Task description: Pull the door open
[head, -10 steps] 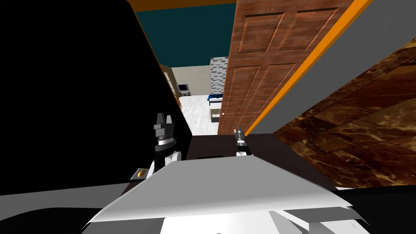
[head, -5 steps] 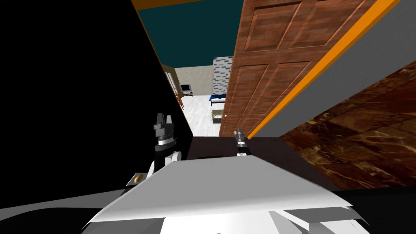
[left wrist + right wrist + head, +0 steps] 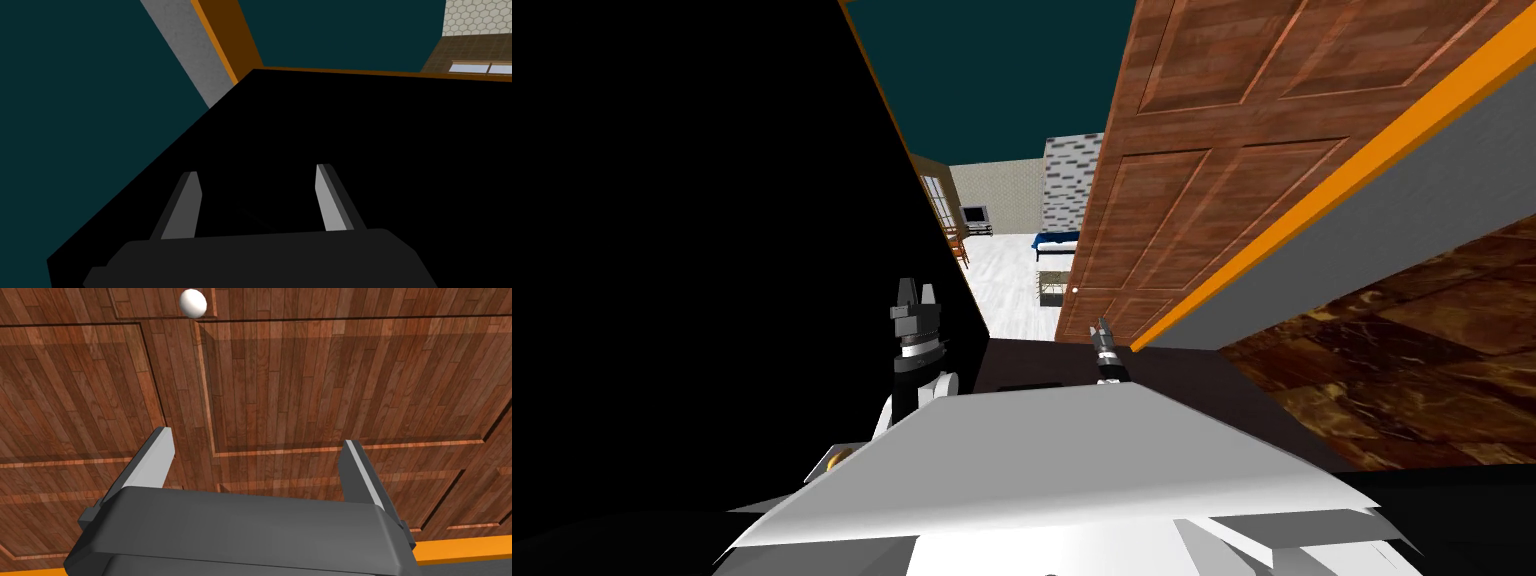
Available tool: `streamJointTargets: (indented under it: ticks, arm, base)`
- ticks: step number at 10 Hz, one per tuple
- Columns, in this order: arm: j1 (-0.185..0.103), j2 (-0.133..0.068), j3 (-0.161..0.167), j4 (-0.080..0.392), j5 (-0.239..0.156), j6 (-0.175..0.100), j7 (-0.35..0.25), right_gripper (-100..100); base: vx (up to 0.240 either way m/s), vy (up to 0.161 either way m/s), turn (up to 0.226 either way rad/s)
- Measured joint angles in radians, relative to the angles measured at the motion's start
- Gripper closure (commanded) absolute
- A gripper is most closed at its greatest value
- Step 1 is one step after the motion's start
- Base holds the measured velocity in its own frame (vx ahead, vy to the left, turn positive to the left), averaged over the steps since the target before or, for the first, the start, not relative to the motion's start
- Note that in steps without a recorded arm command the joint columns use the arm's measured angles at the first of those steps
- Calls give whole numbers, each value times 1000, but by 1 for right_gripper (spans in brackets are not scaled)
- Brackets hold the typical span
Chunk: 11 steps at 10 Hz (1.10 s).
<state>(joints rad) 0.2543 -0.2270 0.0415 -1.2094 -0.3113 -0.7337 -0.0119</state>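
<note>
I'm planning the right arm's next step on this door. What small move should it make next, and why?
Probably ease the right gripper toward the white knob. Its open fingers hold nothing and face the brown wooden door, while the knob sits beyond the fingertips, off to one side, not between them.

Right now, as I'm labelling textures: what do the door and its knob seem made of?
The door looks like wood: reddish-brown plank grain, framed panels, possibly varnished. The knob is a plain white, smooth ball; whether it is plastic, ceramic or painted metal, I cannot tell.
</note>
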Motion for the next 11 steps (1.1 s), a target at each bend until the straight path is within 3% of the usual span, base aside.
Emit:
streamJointTargets:
  ticks: [11]
  arm:
    - [-55, -43, 9, 236, -46, -59, -6, -100]
  base:
    - [130, -26, 74]
